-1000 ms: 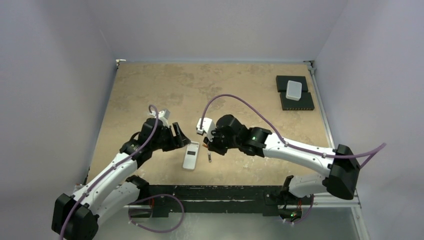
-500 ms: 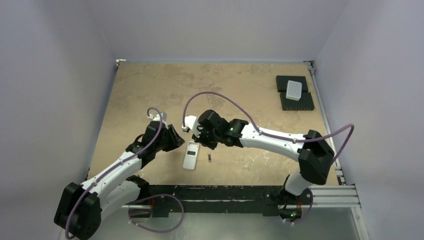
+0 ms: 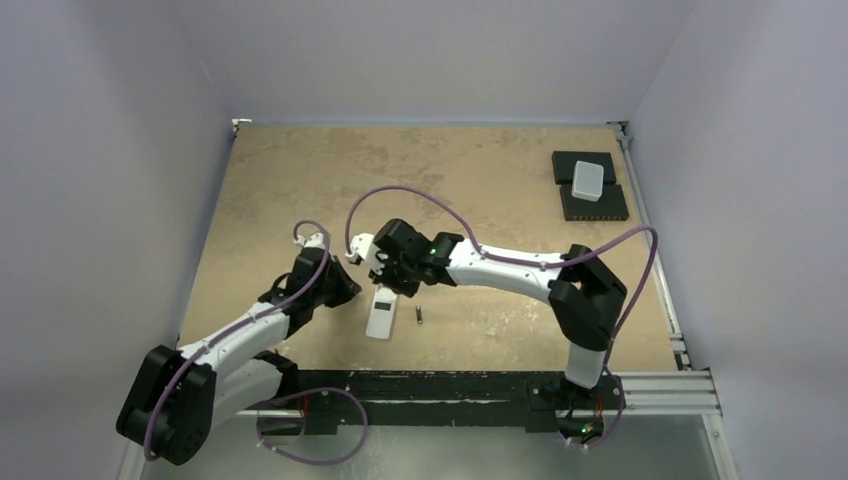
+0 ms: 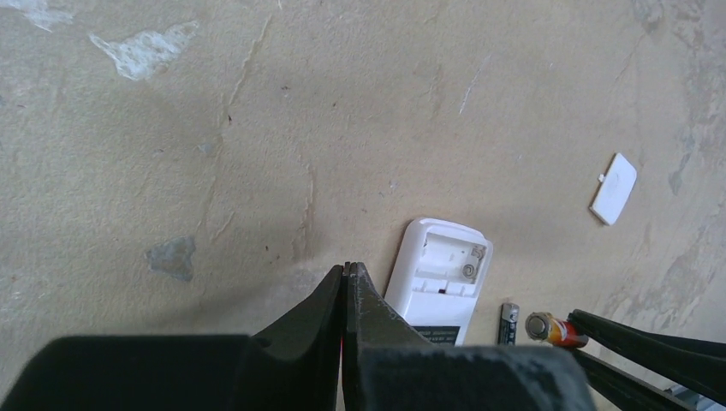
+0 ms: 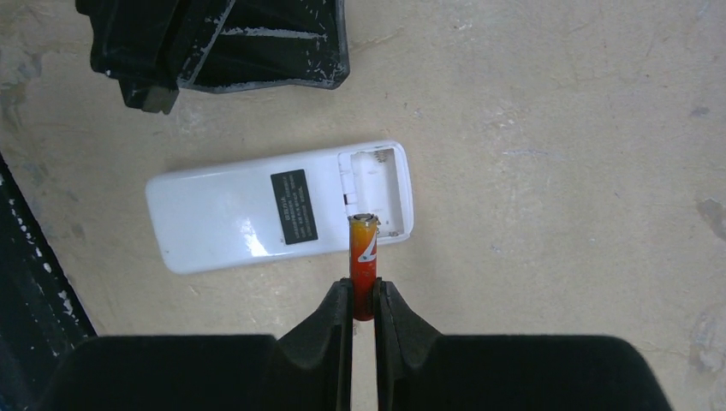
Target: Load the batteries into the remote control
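Batt point(image 5: 363, 257) in R jaws, by remote point(image 5: 224, 216)

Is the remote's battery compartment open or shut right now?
Open. The remote control lies back up, its compartment uncovered and empty; the cover lies apart on the table; the right gripper holds a battery.

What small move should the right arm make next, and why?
Probably lower the right tool so its battery goes into the open compartment of the remote: the battery hangs over that empty compartment, while the other battery lies beside the remote.
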`<state>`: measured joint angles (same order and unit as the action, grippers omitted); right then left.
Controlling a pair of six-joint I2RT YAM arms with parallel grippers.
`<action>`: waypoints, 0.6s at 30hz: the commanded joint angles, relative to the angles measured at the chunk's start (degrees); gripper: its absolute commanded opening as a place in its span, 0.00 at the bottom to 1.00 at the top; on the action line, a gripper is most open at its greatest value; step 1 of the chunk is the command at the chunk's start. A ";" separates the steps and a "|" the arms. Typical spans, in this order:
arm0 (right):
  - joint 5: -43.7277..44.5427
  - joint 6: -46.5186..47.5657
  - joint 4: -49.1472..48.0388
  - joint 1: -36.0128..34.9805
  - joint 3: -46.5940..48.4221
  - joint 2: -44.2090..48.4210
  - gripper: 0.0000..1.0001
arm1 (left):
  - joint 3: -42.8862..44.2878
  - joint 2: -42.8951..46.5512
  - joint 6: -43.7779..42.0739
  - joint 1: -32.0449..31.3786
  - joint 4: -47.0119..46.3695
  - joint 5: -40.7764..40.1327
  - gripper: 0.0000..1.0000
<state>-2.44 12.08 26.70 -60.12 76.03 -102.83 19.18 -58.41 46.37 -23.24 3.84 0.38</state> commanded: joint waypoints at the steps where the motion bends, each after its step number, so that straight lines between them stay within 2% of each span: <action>1: 0.03 0.65 1.86 -0.26 4.11 -2.28 0.00 | -1.22 -2.97 -0.68 0.71 -8.13 2.94 0.00; 9: 1.89 0.37 4.89 -0.18 6.86 -6.07 0.00 | -1.86 -8.51 -0.81 1.26 -13.10 6.82 0.00; 18: 2.30 -0.01 5.30 0.29 8.19 -7.71 0.00 | -2.51 -9.11 -0.74 1.66 -13.71 7.28 0.00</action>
<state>-0.95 12.03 31.75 -60.07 81.23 -110.72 17.26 -67.61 46.30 -22.24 -7.03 6.96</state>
